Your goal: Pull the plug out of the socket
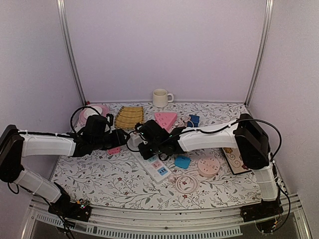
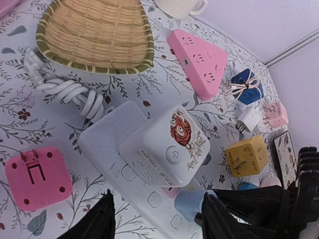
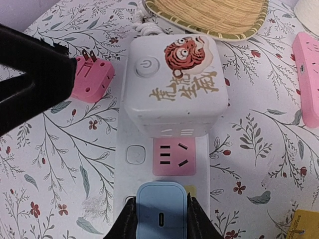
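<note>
Blue plug (image 3: 161, 215) (seated in the white strip (image 3: 202, 154)) sits pinched inside the right end effector (image 3: 162, 205).

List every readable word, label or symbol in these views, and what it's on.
"虎虎生威" (best reading, in gold brush characters): on top of the white cube adapter, below a tiger cartoon.
Power symbol: on the round button on the same face.
The blue plug shows no lettering.
Nothing else is legible; anything printed is too small to read in the top view.
</note>
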Controlling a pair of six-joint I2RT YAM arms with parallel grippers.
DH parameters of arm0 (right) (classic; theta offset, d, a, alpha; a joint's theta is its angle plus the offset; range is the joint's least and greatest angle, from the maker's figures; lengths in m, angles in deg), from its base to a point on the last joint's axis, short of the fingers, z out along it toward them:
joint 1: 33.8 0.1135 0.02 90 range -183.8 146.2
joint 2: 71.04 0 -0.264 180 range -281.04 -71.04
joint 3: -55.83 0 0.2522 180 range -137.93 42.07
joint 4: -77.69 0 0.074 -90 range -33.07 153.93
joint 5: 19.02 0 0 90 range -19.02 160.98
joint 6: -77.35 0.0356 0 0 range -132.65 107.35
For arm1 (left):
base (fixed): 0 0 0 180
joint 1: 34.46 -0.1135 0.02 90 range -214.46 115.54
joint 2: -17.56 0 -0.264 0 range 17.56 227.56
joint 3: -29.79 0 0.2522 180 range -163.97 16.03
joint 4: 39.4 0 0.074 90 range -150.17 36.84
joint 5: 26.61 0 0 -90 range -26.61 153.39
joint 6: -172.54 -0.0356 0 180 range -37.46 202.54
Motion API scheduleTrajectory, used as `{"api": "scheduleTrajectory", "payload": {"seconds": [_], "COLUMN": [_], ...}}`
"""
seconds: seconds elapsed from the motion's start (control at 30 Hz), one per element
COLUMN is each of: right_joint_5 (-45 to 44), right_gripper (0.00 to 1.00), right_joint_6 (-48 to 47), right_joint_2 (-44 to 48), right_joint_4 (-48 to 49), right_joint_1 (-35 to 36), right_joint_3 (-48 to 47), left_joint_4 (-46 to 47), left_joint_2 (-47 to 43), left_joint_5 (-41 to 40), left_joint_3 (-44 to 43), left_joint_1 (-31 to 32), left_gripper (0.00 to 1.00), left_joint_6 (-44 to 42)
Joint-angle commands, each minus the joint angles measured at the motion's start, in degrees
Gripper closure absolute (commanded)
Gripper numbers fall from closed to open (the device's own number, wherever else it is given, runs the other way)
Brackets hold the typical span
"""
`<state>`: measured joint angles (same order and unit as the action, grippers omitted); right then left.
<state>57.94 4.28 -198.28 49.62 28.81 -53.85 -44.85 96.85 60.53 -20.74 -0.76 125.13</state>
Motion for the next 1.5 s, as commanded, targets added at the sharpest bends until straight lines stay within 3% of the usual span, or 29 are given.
{"api": "scheduleTrajectory", "payload": {"seconds": [0.0,0.1,0.3,0.4,0.73,1.1,1.47], "right_joint_5": [-0.53,-1.12,-1.87,-2.96,-5.30,-6.14,-7.24], "right_gripper": [0.88,0.89,0.89,0.89,0.89,0.89,0.89], "right_joint_6": [1.72,2.75,5.31,6.03,5.00,1.64,-2.90], "right_joint_2": [4.47,5.88,8.32,9.26,9.85,10.61,11.28], "right_joint_4": [-1.96,-1.64,-1.08,-1.00,-0.90,-0.99,-0.99], "right_joint_1": [2.61,3.77,6.14,6.94,7.18,7.18,7.18], "right_joint_3": [4.25,6.71,10.91,12.12,11.62,7.85,5.73], "left_joint_4": [4.67,5.54,10.32,12.72,18.08,3.80,4.23], "left_joint_2": [-0.21,-1.16,-2.17,-1.45,6.18,8.44,11.95], "left_joint_5": [5.19,6.38,11.36,13.73,17.54,5.12,5.89], "left_joint_3": [1.97,2.51,4.54,4.84,3.82,2.75,2.89], "left_joint_1": [0.00,0.72,1.65,2.22,4.84,4.86,5.29], "left_gripper": [0.47,0.57,0.90,1.00,1.00,1.00,1.00], "left_joint_6": [0.98,1.29,3.18,4.14,5.89,8.38,8.22]}}
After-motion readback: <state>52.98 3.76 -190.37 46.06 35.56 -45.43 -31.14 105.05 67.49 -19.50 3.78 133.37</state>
